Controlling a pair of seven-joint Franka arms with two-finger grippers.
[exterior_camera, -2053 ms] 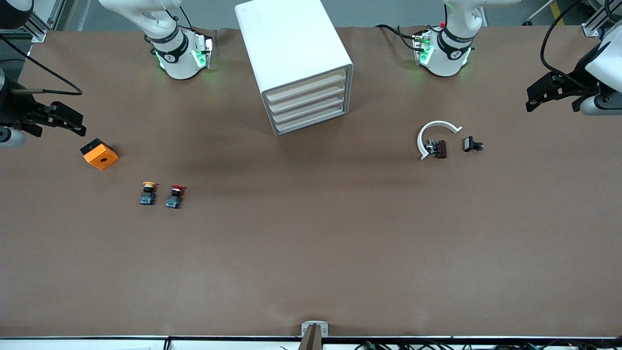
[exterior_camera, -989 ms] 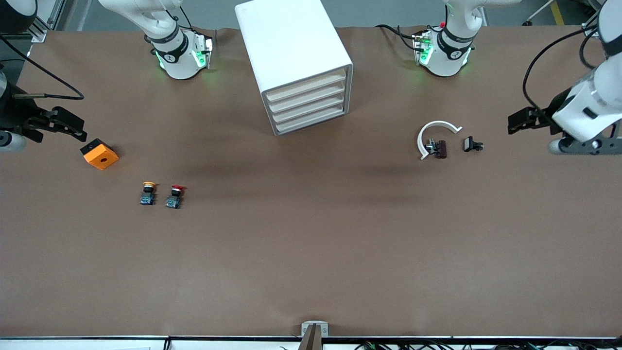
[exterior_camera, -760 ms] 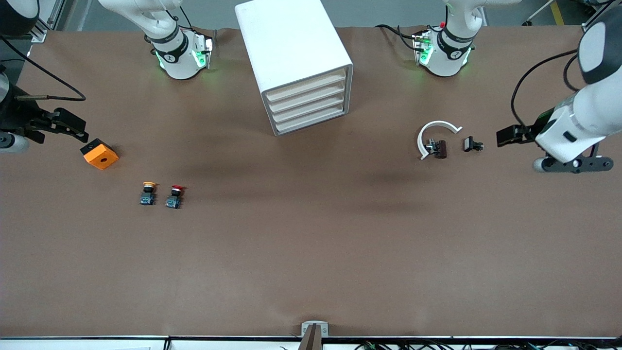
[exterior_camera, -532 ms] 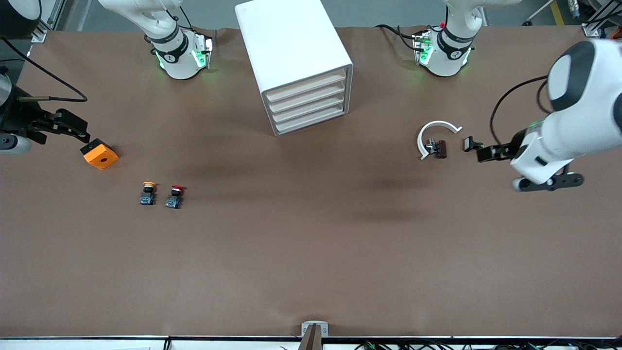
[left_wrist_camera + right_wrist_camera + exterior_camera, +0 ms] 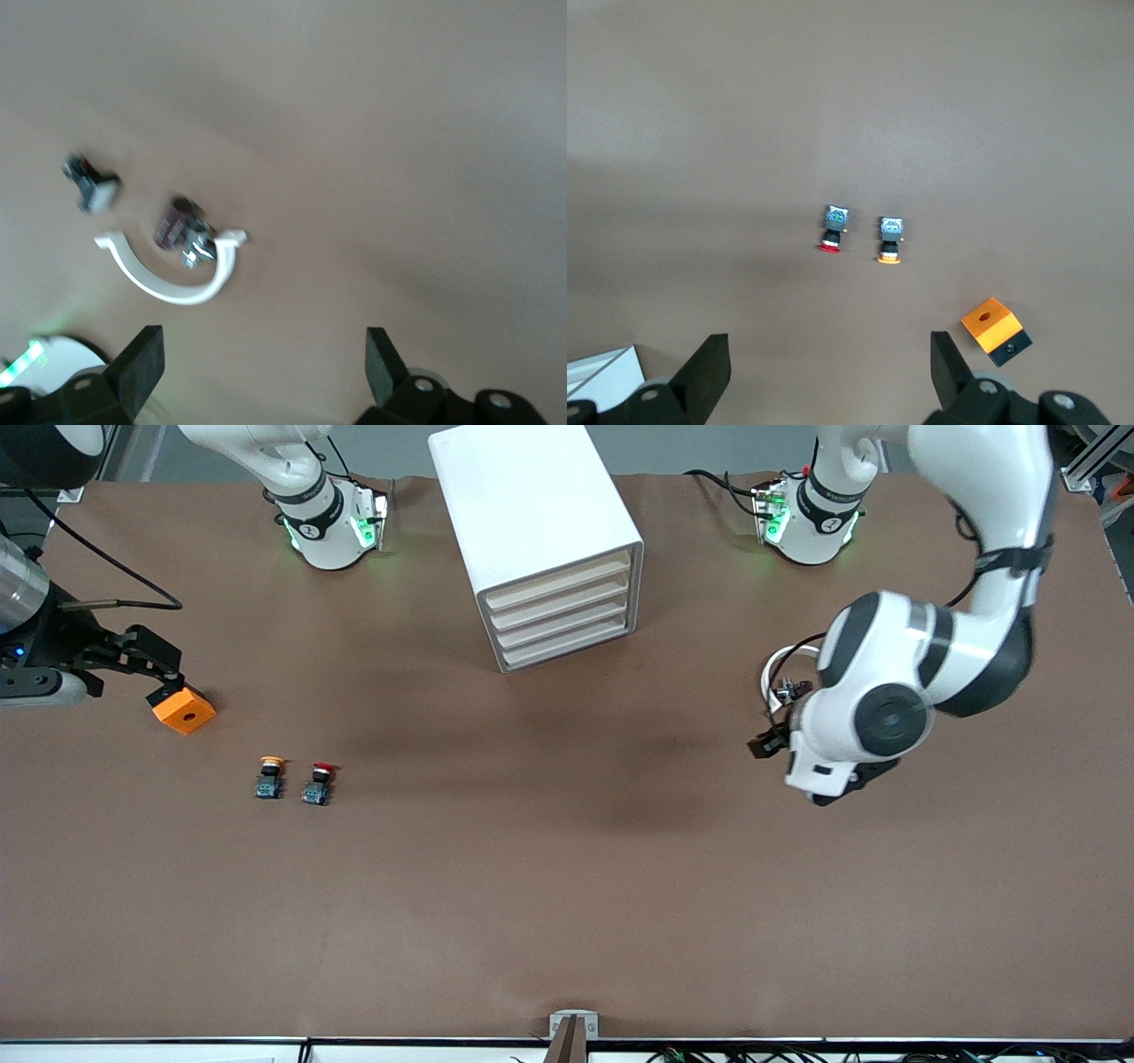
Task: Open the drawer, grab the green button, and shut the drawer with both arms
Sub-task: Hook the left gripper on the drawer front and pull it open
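All four shallow white cream-fronted drawers (image 5: 560, 615) sit flush (light, probably); hook a thin front edge with your spread-fingered left gripper (image 5: 261, 372). The right gripper (image 5: 828, 372), jaws apart, waits over the orange block (image 5: 182, 711).

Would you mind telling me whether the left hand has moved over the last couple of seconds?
Yes. The left hand has swung in from the table's edge at the left arm's end toward the middle, and now hangs open by the white curved piece, nearer the cabinet.
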